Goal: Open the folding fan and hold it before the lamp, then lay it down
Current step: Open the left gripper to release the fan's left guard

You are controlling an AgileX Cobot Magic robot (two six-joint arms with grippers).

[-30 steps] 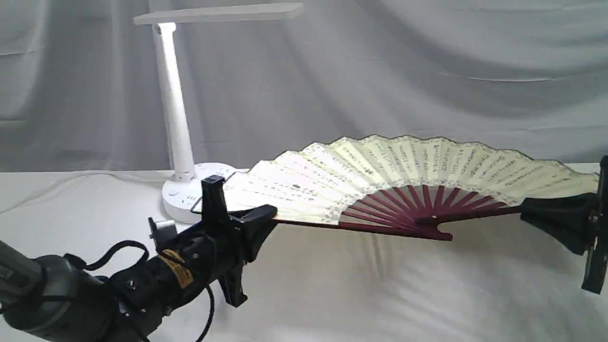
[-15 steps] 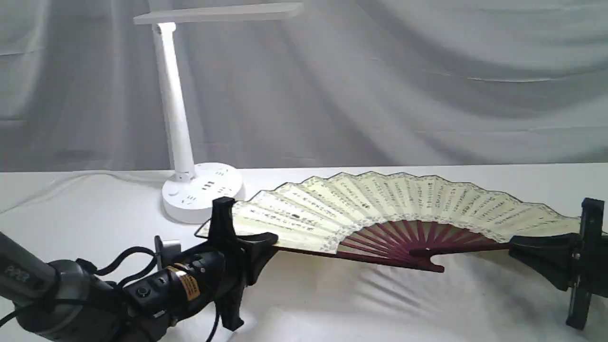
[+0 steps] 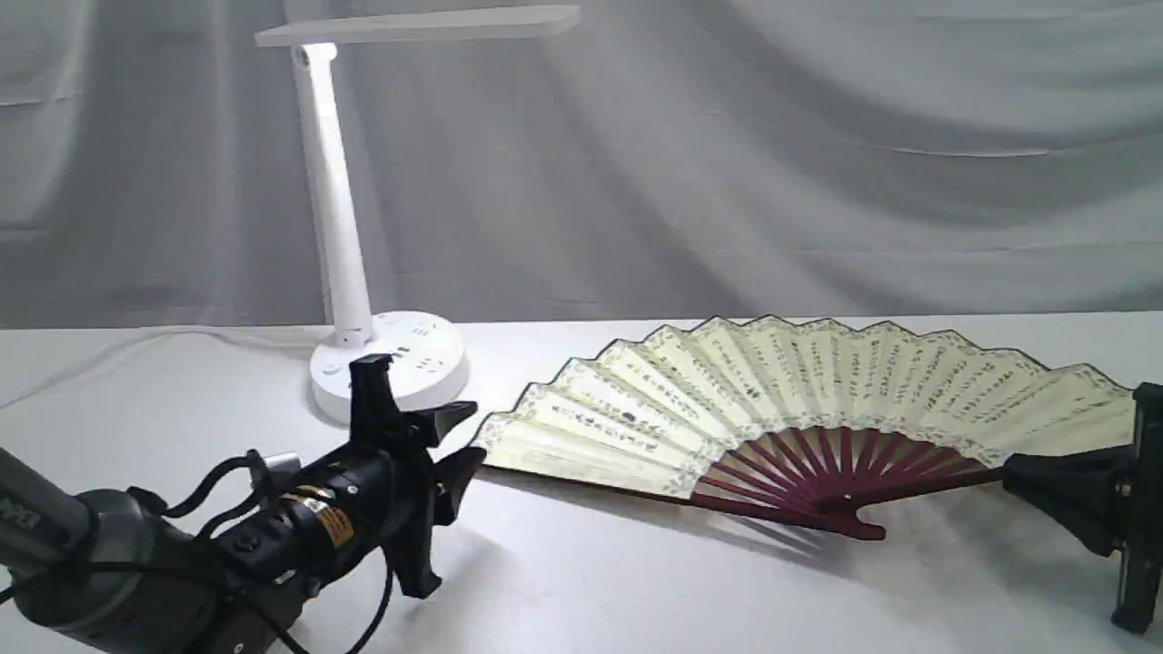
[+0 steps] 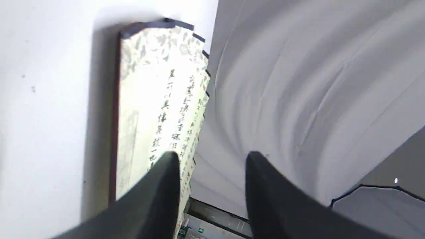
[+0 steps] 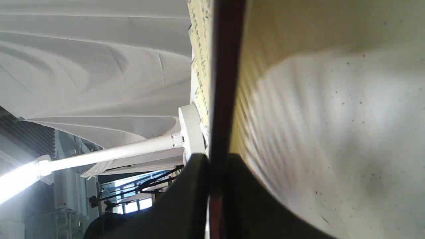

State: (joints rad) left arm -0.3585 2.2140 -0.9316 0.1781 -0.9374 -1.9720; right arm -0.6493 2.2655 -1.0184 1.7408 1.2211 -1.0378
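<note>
The folding fan is spread wide, cream leaf with black script above maroon ribs, low over the white table with its pivot end a little above the cloth. My right gripper is shut on the fan's right outer rib; the right wrist view shows its fingers pinching the maroon rib. My left gripper stands open just left of the fan's free left end, touching nothing. From the left wrist, the fan lies beyond the parted fingers. The lamp stands at the back left.
The lamp's round base with sockets sits right behind my left gripper, and its bar head reaches rightward overhead. A grey draped curtain closes the back. A white cloth covers the table.
The fan came down from in front of the lamp to just above the table. My left gripper opened, let go of the left rib and drew back leftward. The right gripper kept its hold.
</note>
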